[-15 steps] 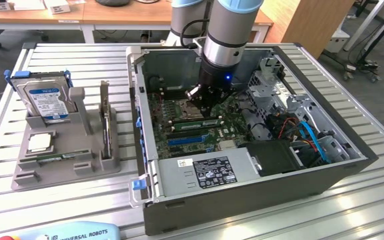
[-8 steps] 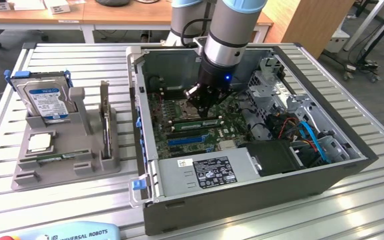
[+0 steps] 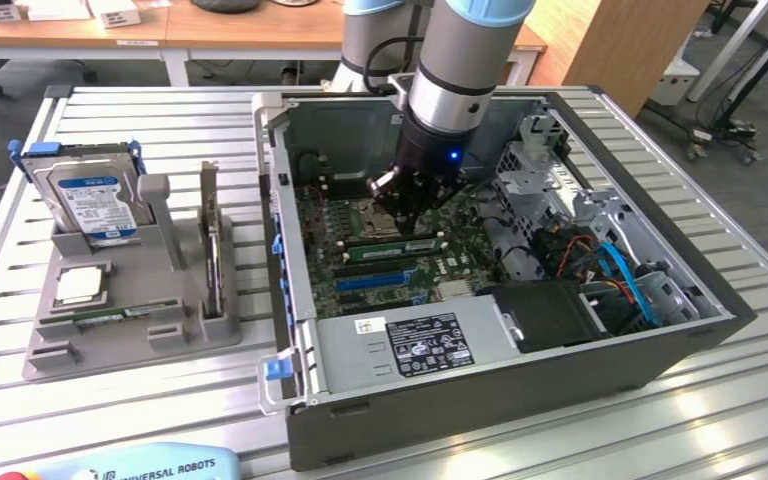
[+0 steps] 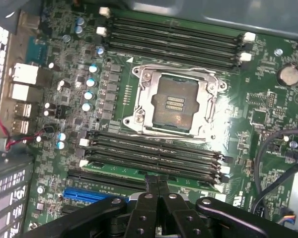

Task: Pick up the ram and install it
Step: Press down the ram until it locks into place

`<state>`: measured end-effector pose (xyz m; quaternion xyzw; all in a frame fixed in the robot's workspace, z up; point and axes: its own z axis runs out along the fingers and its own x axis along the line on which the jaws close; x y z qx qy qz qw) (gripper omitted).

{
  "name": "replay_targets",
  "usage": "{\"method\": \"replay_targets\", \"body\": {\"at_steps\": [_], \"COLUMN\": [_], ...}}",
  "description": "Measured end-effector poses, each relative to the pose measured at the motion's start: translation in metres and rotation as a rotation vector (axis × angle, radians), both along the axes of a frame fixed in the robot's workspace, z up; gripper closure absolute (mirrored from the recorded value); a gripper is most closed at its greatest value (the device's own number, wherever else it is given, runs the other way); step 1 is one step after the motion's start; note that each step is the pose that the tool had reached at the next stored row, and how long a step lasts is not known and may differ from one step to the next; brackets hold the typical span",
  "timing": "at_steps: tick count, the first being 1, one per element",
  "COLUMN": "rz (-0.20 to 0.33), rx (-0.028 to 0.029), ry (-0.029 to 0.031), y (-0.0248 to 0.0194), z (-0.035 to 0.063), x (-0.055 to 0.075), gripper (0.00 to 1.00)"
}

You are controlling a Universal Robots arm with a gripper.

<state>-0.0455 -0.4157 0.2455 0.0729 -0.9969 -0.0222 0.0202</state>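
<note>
With the arm reaching down into the open computer case (image 3: 307, 330), the work looks late in the task as I judge it: the gripper (image 3: 408, 222) is down at the motherboard (image 4: 260, 114), right over the memory slots. In the wrist view the fingertips (image 4: 152, 185) are pressed together, fully closed, and their tips rest on or just above the ram (image 4: 139, 173), a long green strip lying in the bank of slots (image 4: 154, 153) nearest the gripper. The stick seems to sit in its slot, with the closed fingers pushing on its top edge instead of clamping it; whether it is fully seated, or its end latches (image 4: 224, 170) have snapped shut, I cannot tell.

Going from large to small for room: the case walls box the arm in on all sides, and its one way out is straight up through the open side. In the exterior view the drive cage and cable bundle (image 3: 611, 270) crowd the exterior view's right, near the wrist. Closer still, the empty processor socket (image 4: 175, 105) lies just beside the slots, its metal frame raised. A second bank of empty slots (image 4: 176, 42) lies beyond it. Outside the case, the grey holder (image 3: 157, 320) stands well apart, with the hard drive (image 3: 91, 200) in it.
</note>
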Motion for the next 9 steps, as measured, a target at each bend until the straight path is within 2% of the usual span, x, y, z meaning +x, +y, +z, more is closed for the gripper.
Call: {"method": "replay_targets", "body": {"at_steps": [4,9], "rz": [-0.023,-0.024], "rx": [0.0000,-0.0001], "ry": [0.0000,0.0000], "y": [0.0000,0.0000], "z": [0.0000,0.0000], "x": [-0.0001,-0.0001], "gripper": [0.90,0.90]}}
